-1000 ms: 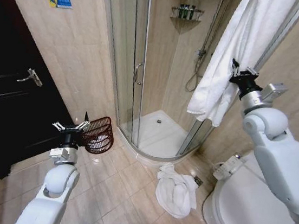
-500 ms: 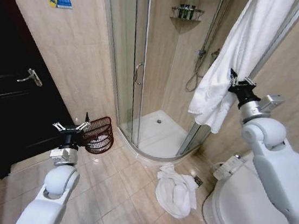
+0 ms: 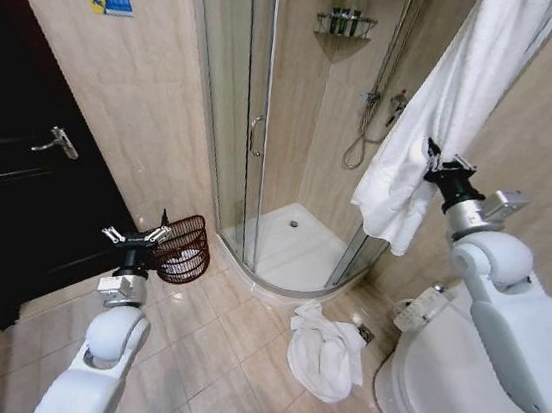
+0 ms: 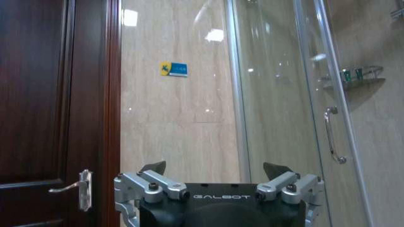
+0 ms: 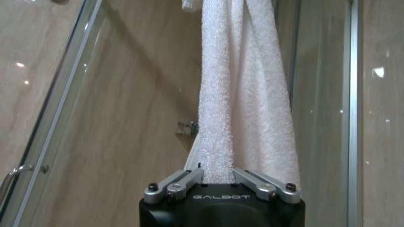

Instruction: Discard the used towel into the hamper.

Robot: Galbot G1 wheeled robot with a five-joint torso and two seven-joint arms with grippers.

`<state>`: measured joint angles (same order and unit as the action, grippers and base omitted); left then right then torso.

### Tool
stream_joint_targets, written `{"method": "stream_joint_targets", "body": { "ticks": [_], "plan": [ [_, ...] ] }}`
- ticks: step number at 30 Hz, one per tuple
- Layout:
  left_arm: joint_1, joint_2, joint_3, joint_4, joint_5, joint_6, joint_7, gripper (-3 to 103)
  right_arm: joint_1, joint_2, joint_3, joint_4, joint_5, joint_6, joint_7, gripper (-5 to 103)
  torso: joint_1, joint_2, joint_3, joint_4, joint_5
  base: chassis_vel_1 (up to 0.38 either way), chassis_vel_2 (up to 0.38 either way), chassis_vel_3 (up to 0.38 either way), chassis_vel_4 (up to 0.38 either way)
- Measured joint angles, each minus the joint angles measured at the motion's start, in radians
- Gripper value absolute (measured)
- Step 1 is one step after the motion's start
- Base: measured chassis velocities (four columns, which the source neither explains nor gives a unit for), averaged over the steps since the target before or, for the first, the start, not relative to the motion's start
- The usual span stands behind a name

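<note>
Right gripper (image 3: 430,165): my jaws are clamped on a fold of the hanging towel (image 3: 441,96), raised at shoulder height by the shower edge.
Grip, wrist view: the towel (image 5: 227,118) runs straight up out of my closed right gripper (image 5: 218,176), pulled into a tight strip.
Left gripper (image 3: 136,238): my jaws stand apart, holding nothing, low beside the dark door (image 3: 7,184).
Left gripper, wrist view: fingertips (image 4: 154,166) spread wide, facing the tiled wall (image 4: 177,118).
Hamper (image 3: 182,248): on the floor against the wall, just beside my left gripper, tilted as far as I can tell.
Floor towel (image 3: 323,353): crumpled on the tiles between shower (image 3: 292,244) and toilet (image 3: 445,389).
</note>
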<state>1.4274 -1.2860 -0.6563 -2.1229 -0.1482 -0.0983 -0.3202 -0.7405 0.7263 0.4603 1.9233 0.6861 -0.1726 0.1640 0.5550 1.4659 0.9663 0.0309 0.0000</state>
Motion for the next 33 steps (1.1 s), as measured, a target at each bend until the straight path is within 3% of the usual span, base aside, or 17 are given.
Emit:
{"method": "stream_joint_targets", "body": {
  "ticks": [11,33],
  "plan": [
    [0.001,0.001,0.002,-0.003,0.001,0.000,0.000,100,-0.140,0.021,0.051,0.036,-0.028,0.014,-0.017,4,0.000,0.000,0.000,-0.0002,0.0005,0.000,0.000,0.000,0.000],
    [-0.001,0.004,0.011,-0.001,0.000,-0.002,0.000,100,-0.279,0.080,0.097,0.069,-0.080,0.039,-0.042,4,0.000,0.000,0.000,0.0000,0.0002,0.000,0.000,0.000,0.000]
  ]
}}
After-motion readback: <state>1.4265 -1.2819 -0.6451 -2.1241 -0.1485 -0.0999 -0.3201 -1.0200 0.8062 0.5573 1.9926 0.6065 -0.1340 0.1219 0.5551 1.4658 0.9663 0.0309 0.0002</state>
